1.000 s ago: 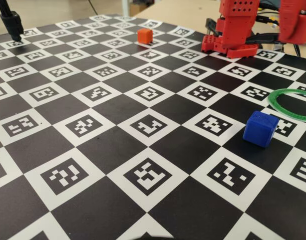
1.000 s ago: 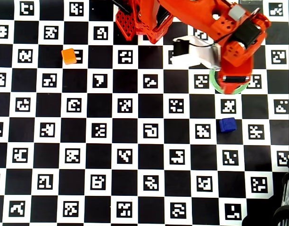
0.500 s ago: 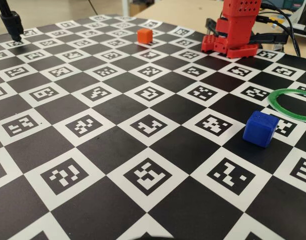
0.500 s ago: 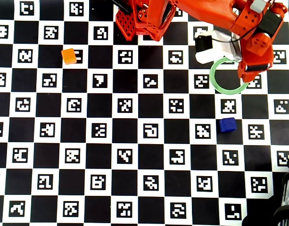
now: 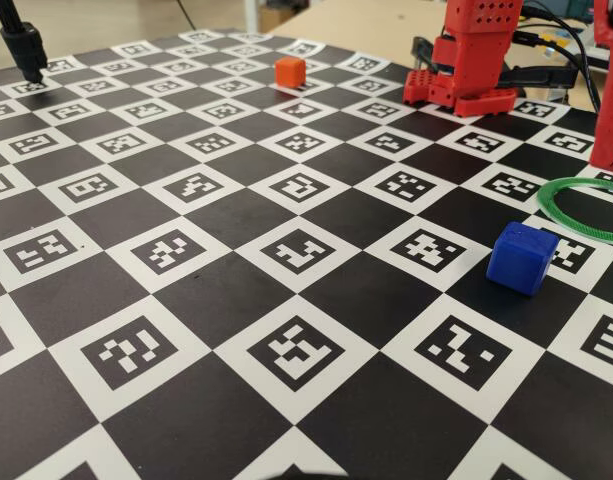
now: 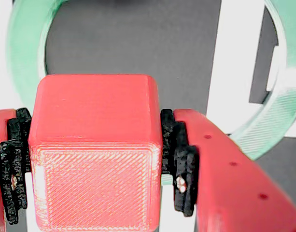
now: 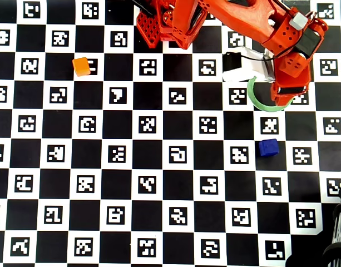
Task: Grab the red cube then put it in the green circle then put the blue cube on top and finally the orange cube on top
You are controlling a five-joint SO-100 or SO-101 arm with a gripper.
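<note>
End effector clamped on the red cube, pads tight on both flanks, poised over the ring with dark bench showing inside it in the wrist view. The smart play: lower straight down so the cube lands well inside the rim, then release cleanly. Overhead, the ring peeks out from under the arm; blue cube waits at its six o'clock, clear of it. Orange cube far off at nine o'clock, plenty of open board between.
</note>
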